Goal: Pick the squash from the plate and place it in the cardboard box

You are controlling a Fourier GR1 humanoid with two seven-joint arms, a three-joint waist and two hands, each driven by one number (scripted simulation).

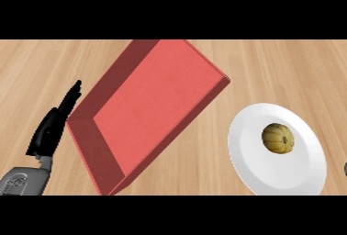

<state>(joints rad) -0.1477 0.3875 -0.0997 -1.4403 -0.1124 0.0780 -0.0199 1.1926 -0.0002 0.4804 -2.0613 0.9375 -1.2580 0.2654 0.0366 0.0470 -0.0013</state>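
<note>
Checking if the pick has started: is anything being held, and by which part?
Nothing is held: the squash lies alone on the plate, and the left robot hand is open and empty.

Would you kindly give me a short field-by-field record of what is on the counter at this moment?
squash: lying on the plate, not held
plate: white, right of the box, apart from it
box: red, open-topped, centre-left
left hand: open, resting at the left, beside the box
right hand: only a dark sliver at the right edge
task status: squash not yet picked
</note>
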